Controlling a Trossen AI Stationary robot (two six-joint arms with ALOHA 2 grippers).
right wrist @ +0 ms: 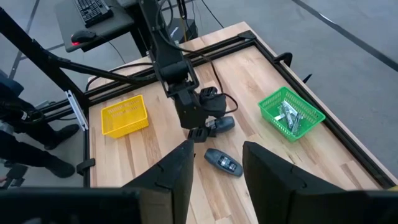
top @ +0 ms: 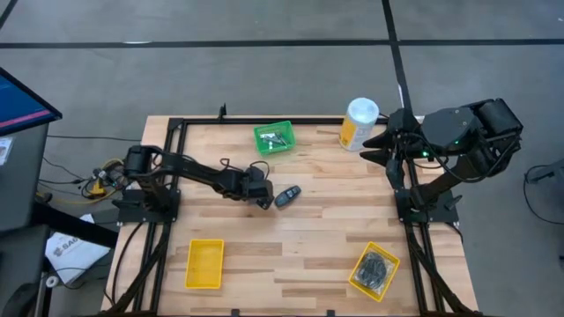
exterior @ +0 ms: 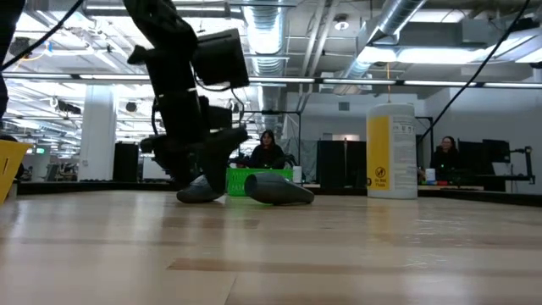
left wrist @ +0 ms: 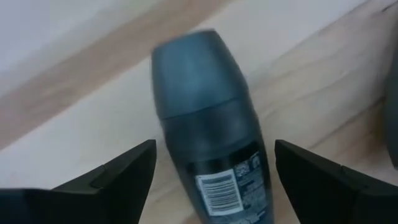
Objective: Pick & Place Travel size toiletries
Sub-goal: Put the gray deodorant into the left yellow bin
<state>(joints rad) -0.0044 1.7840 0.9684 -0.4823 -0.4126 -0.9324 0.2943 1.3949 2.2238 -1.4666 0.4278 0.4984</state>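
Note:
A dark oval piece point(left wrist: 205, 118) with a barcode label lies on its side on the table, between the open fingers of my left gripper point(left wrist: 214, 152), which stand clear of it on both sides. That gripper point(top: 261, 195) is low over the table's middle. The second dark oval piece point(top: 287, 195) lies just to its right, also on its side point(right wrist: 222, 163). Slim silvery pieces point(top: 275, 137) lie in the green tray point(top: 261, 134). Black bundles point(top: 377, 267) sit in a yellow tray point(top: 356, 276). My right gripper point(right wrist: 216, 167) is open, raised near the table's far right edge.
The tall white-and-yellow canister point(top: 359, 123) stands at the far edge, beside my right arm. A second yellow tray point(top: 204, 262) sits near the left front. A black frame point(top: 176, 123) borders the table. People sit in the room beyond.

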